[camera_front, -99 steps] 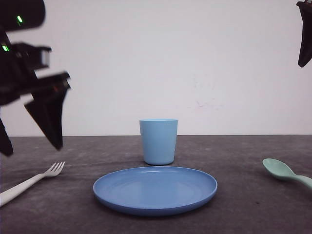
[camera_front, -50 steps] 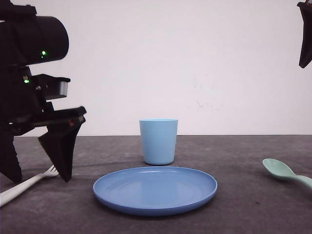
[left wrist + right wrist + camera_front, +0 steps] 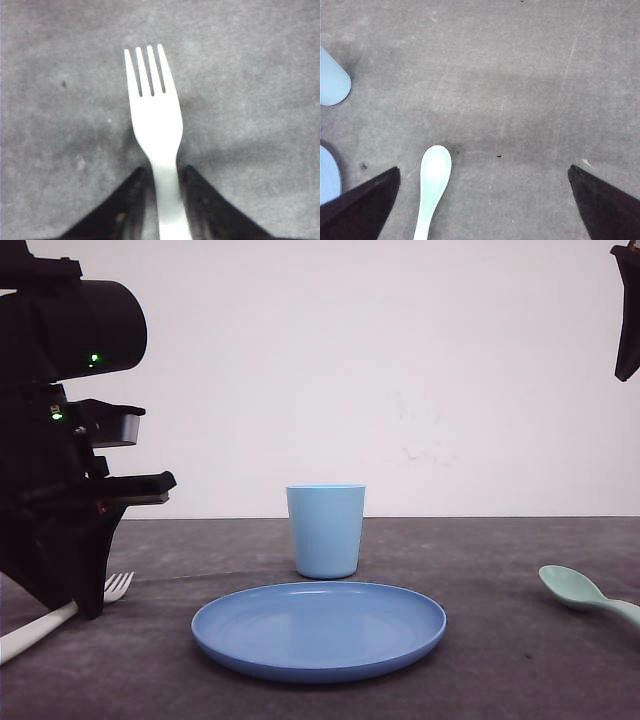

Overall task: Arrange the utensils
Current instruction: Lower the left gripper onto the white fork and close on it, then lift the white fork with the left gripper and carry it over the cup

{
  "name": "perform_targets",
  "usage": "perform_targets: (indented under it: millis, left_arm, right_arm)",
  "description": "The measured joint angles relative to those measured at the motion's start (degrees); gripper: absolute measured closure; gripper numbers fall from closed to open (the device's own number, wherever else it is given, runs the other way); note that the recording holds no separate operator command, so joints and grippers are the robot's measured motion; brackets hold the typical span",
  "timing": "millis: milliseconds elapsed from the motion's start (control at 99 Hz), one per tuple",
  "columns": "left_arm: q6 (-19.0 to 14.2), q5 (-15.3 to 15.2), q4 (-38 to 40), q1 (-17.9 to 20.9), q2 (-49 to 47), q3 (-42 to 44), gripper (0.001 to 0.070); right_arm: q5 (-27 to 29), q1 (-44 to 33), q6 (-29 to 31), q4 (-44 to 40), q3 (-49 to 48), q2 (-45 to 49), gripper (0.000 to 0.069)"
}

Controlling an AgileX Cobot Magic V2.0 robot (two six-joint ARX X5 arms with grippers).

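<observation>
A white fork (image 3: pixel 116 586) lies on the dark table at the front left, tines pointing away from me. My left gripper (image 3: pixel 85 602) is down at the table, shut on the fork's handle just behind the tines. In the left wrist view both black fingers (image 3: pixel 135 192) press against the fork (image 3: pixel 155 117) at its narrow neck, where my left gripper (image 3: pixel 164 172) pinches it. The mint-green spoon (image 3: pixel 574 589) lies at the front right. My right gripper (image 3: pixel 627 310) hangs high above it, open; the spoon (image 3: pixel 434 172) lies near one finger of my right gripper (image 3: pixel 484 171).
A light blue cup (image 3: pixel 325 530) stands upright in the middle of the table, with a blue round plate (image 3: pixel 318 640) in front of it. The cup (image 3: pixel 332 80) and plate edge (image 3: pixel 327 175) also show in the right wrist view. Bare table lies between plate and spoon.
My left arm has come down onto the fork and its fingers have closed from wide apart onto the handle. The right arm, spoon, cup and plate have not moved.
</observation>
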Motion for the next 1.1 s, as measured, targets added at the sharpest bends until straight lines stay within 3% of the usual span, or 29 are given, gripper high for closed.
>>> perform_targets:
  millis: [182, 464, 646, 838, 1101]
  left_arm:
    - [0.0, 0.0, 0.2, -0.1, 0.0, 0.1, 0.0666]
    - [0.1, 0.0, 2.5, -0.7, -0.5, 0.3, 0.0667]
    - [0.1, 0.5, 5.9, -1.9, -5.0, 5.4, 0.0667]
    - [1.6, 0.7, 15.8, -3.7, -8.3, 9.9, 0.0667]
    - [2.6, 3.5, 36.2, -5.5, -6.9, 10.1, 0.0667]
  right_arm:
    - [0.0, 0.0, -0.1, -0.1, 0.0, 0.0, 0.0012]
    - [0.0, 0.0, -0.1, -0.1, 0.0, 0.0, 0.0012]
    - [0.0, 0.0, -0.1, -0.1, 0.0, 0.0, 0.0012]
    - [0.0, 0.0, -0.1, -0.1, 0.0, 0.0, 0.0012]
    - [0.0, 0.0, -0.1, -0.1, 0.0, 0.0, 0.0012]
